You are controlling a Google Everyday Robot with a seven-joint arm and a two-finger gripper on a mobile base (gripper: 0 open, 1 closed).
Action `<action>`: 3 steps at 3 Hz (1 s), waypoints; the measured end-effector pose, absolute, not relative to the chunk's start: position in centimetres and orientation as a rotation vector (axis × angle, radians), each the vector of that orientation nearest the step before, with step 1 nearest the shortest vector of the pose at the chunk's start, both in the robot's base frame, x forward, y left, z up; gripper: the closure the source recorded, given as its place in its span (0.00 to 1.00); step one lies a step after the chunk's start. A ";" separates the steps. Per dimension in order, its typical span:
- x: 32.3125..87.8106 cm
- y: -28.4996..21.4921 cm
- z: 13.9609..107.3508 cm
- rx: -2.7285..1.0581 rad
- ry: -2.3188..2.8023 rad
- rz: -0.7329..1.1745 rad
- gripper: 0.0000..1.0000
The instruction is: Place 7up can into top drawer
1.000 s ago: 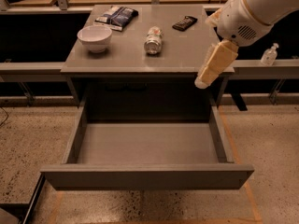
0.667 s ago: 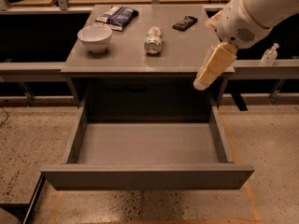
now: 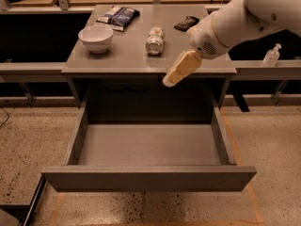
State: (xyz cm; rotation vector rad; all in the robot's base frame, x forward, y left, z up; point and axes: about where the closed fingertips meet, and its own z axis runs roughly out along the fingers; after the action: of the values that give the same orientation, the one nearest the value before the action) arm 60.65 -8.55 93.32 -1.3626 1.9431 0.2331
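A: On the bench, mid-far: 7up can on its side. Probably light, thin-walled, slick.
B: Gripper hangs near-right of it; spread or closed, can't tell. Grip across the barrel, gently.

End effector seemingly nearer 7up can
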 end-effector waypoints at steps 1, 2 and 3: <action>65.6 -6.2 92.1 -1.290 1.900 0.248 0.00; 70.5 -5.3 91.3 -1.212 1.878 0.251 0.00; 71.2 -5.2 91.1 -1.192 1.876 0.255 0.00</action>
State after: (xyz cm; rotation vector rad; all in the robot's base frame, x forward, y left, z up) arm 71.25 -5.22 91.07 -1.1920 1.8757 0.2555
